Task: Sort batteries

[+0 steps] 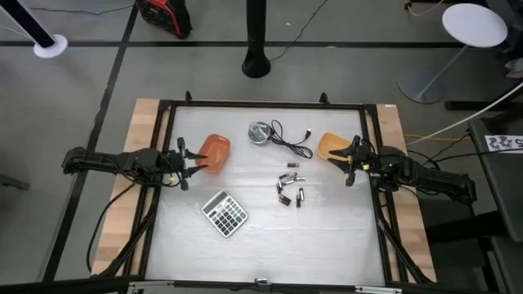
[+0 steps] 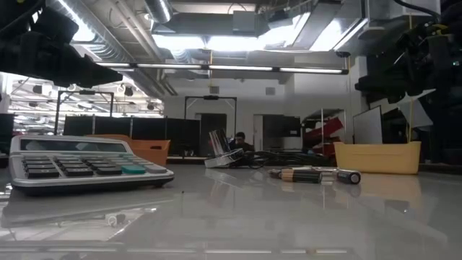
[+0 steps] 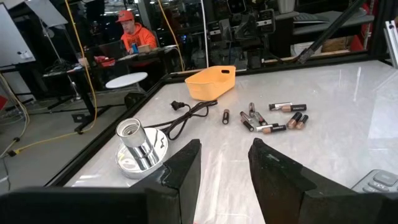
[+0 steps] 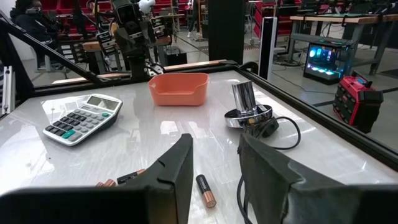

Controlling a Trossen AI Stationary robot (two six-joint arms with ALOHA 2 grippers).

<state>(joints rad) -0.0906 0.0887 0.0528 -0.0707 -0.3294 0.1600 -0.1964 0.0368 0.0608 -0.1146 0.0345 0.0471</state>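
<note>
Several small batteries point(image 1: 288, 186) lie scattered on the white table right of centre; the left wrist view shows the batteries point(image 3: 273, 117) beyond the fingers, and one battery point(image 4: 206, 190) lies just ahead of the right fingers. In the low view the batteries point(image 2: 314, 175) rest on their sides. My left gripper point(image 1: 194, 162) hovers open at the table's left, beside the orange bin point(image 1: 214, 151). My right gripper point(image 1: 350, 160) hovers open at the right, over the yellow bin point(image 1: 333, 146). Neither touches anything.
A calculator point(image 1: 224, 213) lies near the table's front left. A silver lamp socket on a round disc point(image 1: 260, 133) and a black cable with plug point(image 1: 292, 139) lie at the far centre. A dark frame point(image 1: 261, 104) rims the table. A person sits beyond it point(image 3: 132, 37).
</note>
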